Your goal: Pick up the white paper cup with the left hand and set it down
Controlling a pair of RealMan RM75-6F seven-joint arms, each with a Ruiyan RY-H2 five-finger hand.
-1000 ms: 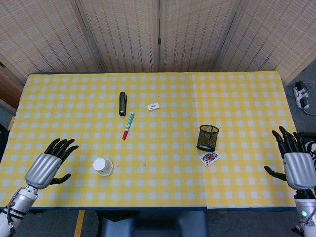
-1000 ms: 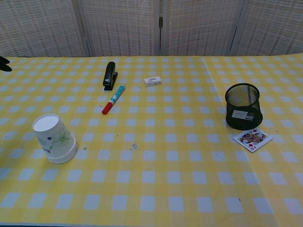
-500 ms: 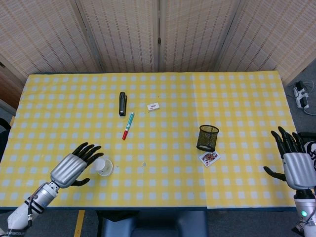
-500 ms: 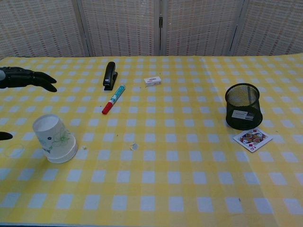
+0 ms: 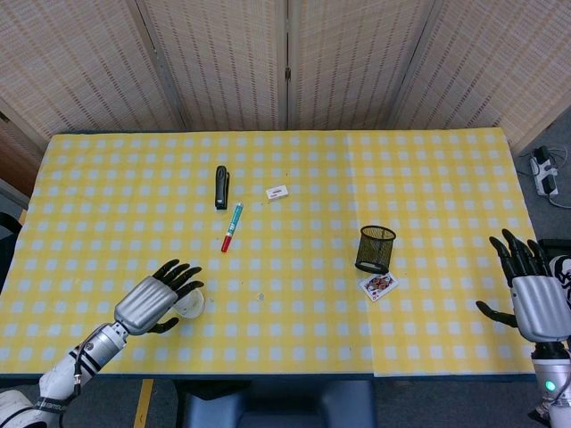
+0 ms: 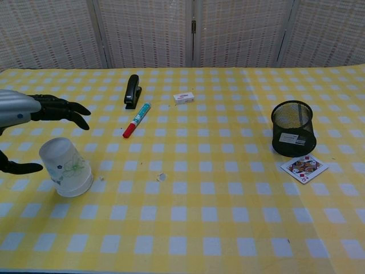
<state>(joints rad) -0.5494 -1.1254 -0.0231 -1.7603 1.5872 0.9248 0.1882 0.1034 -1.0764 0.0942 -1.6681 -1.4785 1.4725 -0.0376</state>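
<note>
The white paper cup (image 6: 66, 168) with a faint floral print stands upside down near the front left of the table; in the head view only part of the cup (image 5: 192, 305) shows past my hand. My left hand (image 5: 153, 298) hovers just above and to the left of it, fingers (image 6: 63, 108) spread over the cup and thumb low beside it, not touching. It holds nothing. My right hand (image 5: 533, 292) hangs over the table's right edge with its fingers apart and nothing in it.
A black stapler (image 5: 221, 186), a red-capped marker (image 5: 232, 226) and a small white eraser (image 5: 277, 191) lie further back. A black mesh pen holder (image 5: 376, 249) stands right of centre with a playing card (image 5: 379, 285) in front of it. A tiny white speck (image 6: 161, 177) lies beside the cup.
My left hand has moved right, from the table's left edge to just left of the cup, staying open. The cup and the right hand have not moved.
</note>
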